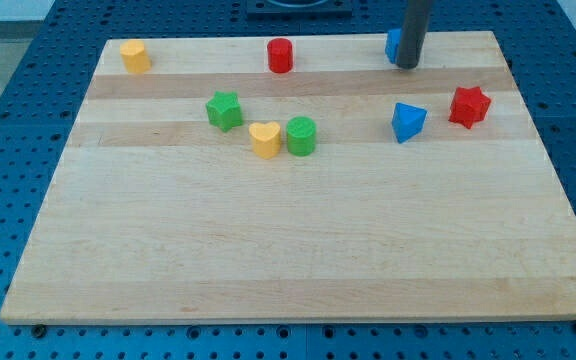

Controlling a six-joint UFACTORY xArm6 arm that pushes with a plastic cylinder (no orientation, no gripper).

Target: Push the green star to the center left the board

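The green star (225,110) lies on the wooden board (298,240), left of centre in the upper part. My tip (407,65) stands near the view's top edge of the board, right of centre, far to the right of the green star. It touches or hides most of a blue block (393,45) right behind it. A yellow heart (264,139) and a green cylinder (301,135) lie close together just right and below the green star.
A yellow block (135,56) lies at the top left corner. A red cylinder (281,55) lies at the top centre. A blue triangular block (407,121) and a red star (469,106) lie at the right.
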